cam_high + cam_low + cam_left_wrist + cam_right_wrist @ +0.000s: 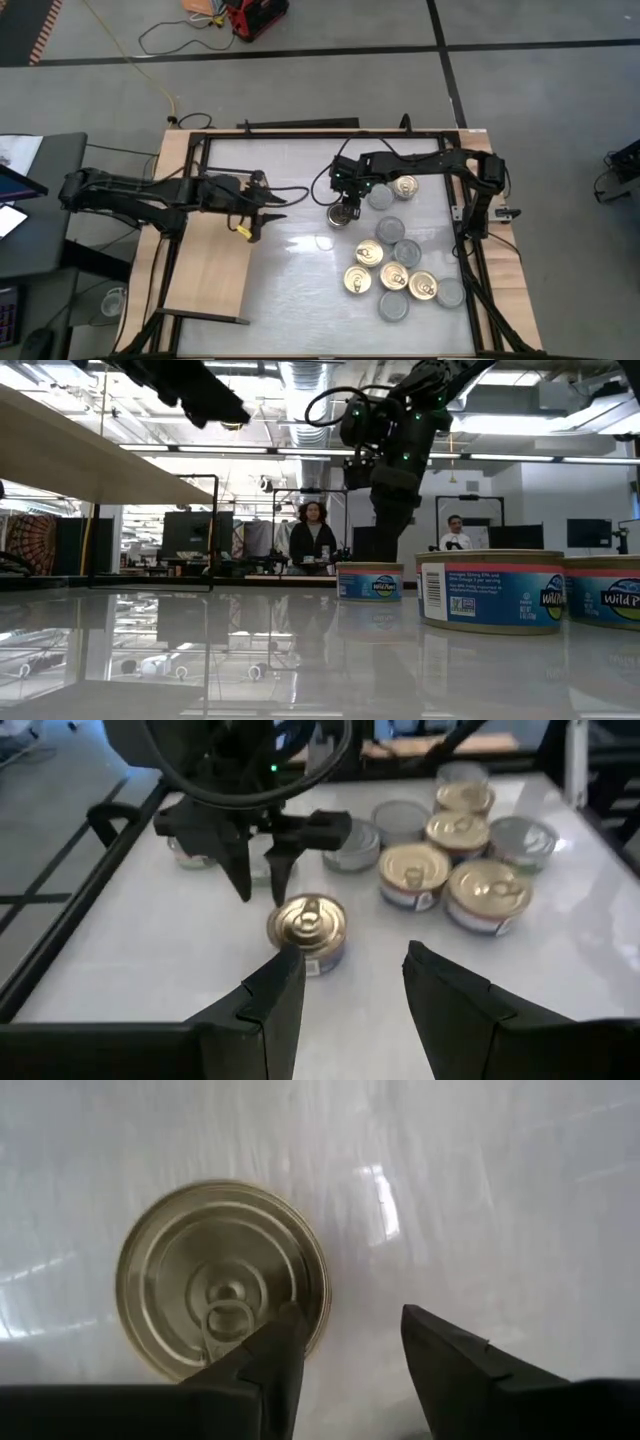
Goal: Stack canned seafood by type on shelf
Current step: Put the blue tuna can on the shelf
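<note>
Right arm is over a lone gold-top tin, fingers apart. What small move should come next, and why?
Probably a small sideways shift to centre the right gripper over the gold-top tin, then down. In its wrist view the tin lies off to one side, only one finger overlapping its rim, so descending now would likely land on the lid rather than straddle it.

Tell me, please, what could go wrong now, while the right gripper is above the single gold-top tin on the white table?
1. The right gripper hangs open over the gold-top tin, but in its wrist view the tin sits off to one side of the fingers; closing here might clip the rim and push it away.
2. The left gripper waits near the shelf, so the arms could crowd each other at placing.
</note>
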